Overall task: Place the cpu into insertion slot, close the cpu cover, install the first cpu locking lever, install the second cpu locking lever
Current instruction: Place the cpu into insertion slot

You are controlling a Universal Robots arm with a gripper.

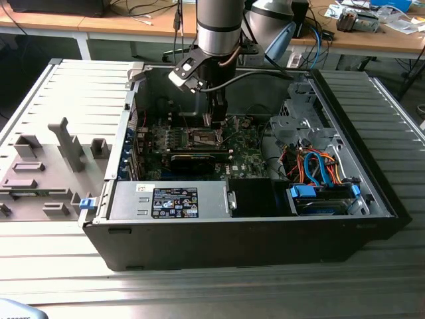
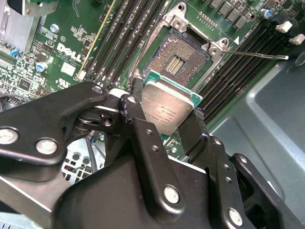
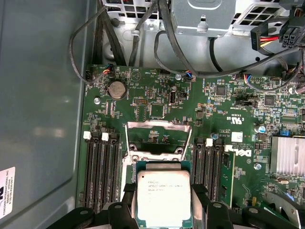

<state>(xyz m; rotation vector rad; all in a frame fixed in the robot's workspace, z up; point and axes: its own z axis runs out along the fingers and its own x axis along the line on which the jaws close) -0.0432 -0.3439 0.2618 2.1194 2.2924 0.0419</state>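
Silvery metal tops the cpu [image 2: 167, 107], which our claw [image 1: 212, 121] pinches by two opposite edges just above the insertion slot [image 2: 183, 57], not yet seated. We judge it light, stiff, with a fragile underside: edges are the only safe hold.

Setting: robotics lab or electronics workshop. Your evidence, exterior view: ribbed metal bench [image 1: 199, 292] under everything; open computer case [image 1: 265, 246] at centre, robot arm [image 1: 219, 26] above it at twelve o'clock; grey fixture blocks [image 1: 66, 143] at nine o'clock; wooden desks [image 1: 133, 25] strewn with cables [image 1: 143, 10] and clutter across twelve o'clock.
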